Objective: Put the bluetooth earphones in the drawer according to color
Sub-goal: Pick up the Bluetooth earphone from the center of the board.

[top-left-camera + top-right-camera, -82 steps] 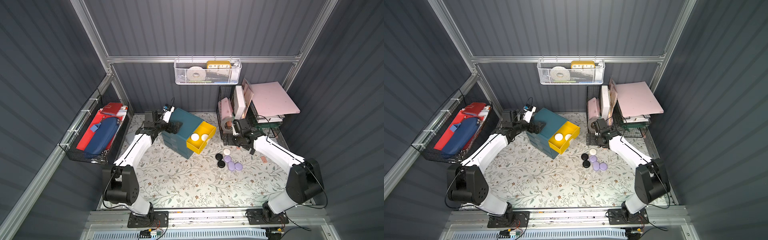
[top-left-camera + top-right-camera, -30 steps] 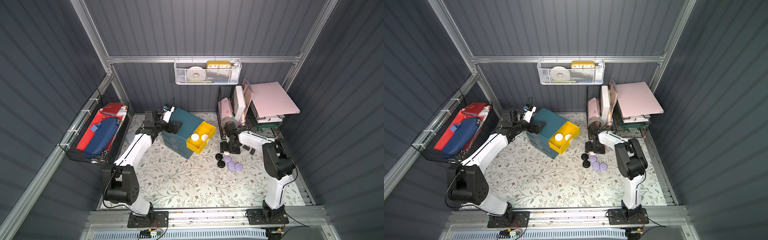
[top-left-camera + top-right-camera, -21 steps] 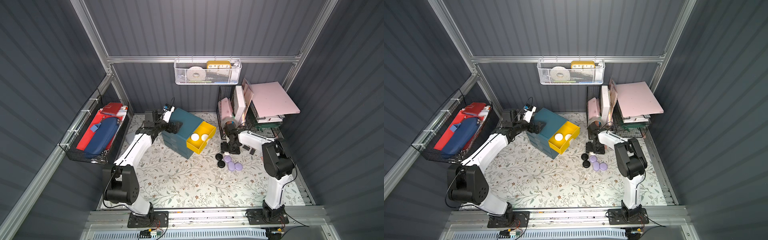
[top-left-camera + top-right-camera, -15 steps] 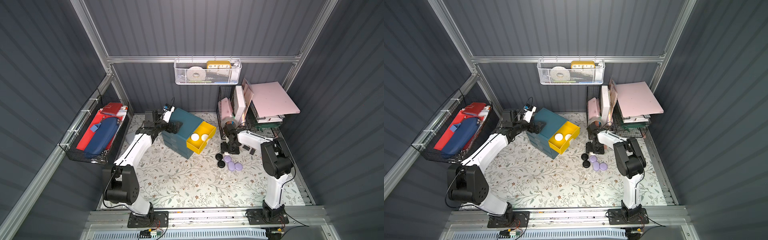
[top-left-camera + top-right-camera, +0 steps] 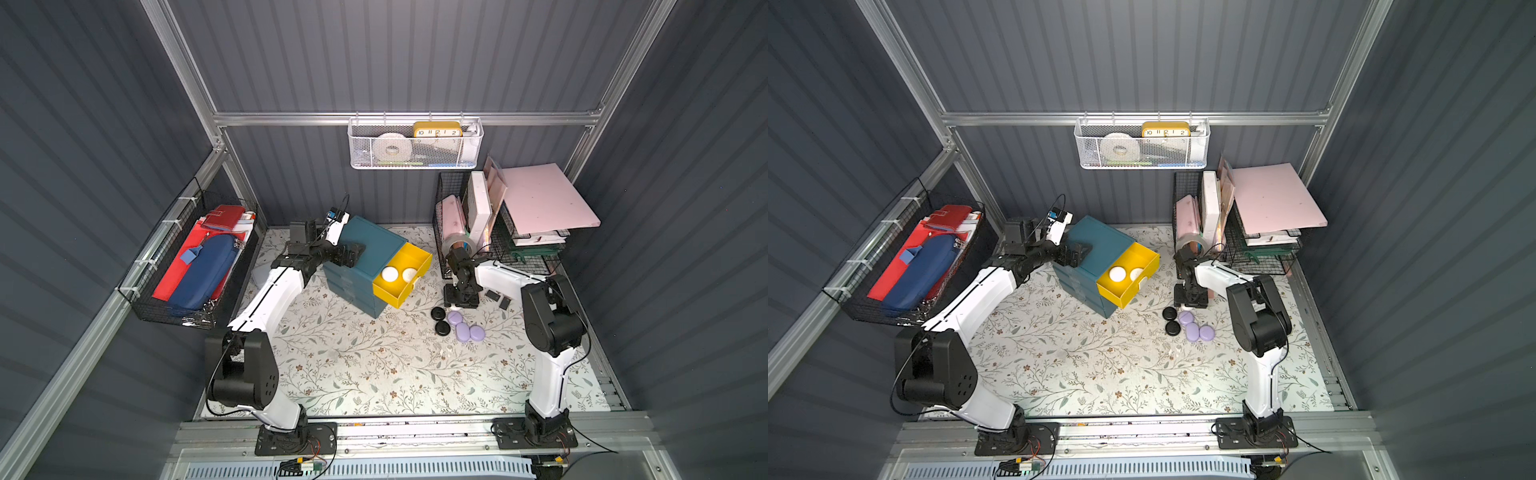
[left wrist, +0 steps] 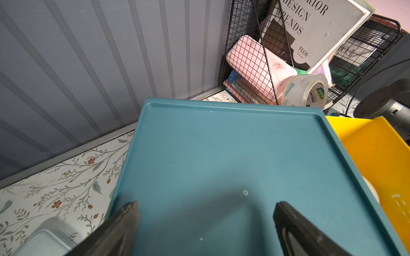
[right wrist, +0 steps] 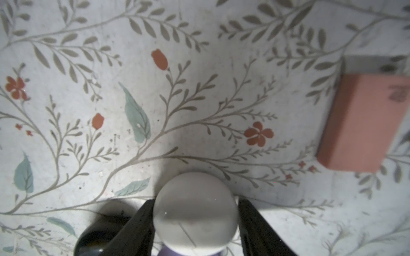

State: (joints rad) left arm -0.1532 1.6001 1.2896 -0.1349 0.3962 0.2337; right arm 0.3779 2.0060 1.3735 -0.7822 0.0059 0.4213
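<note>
The teal cabinet (image 5: 368,243) has its yellow drawer (image 5: 415,259) pulled out, with two white earphones (image 5: 390,273) inside; the teal drawers (image 5: 353,293) below are closed. On the mat lie two black earphones (image 5: 437,313) and three lavender earphones (image 5: 462,331). My right gripper (image 5: 459,298) points down at the mat just behind them. In the right wrist view its fingers (image 7: 142,223) press both sides of a third white earphone (image 7: 195,210), which rests on the mat. My left gripper (image 6: 205,212) is open, its jaws spread over the cabinet's top.
A pink chip (image 7: 363,122) lies near the right gripper, and small black pieces (image 5: 492,295) lie on the mat. A wire rack (image 5: 446,195) with books and a tape roll (image 5: 459,245) stands behind. A translucent grey box (image 5: 259,276) sits by the left arm, and a wire basket (image 5: 195,266) hangs on the left wall.
The right arm swung in from the right and came down over the white earphone behind the pile. Its jaws have narrowed onto it over the last second. The left arm has not moved.
</note>
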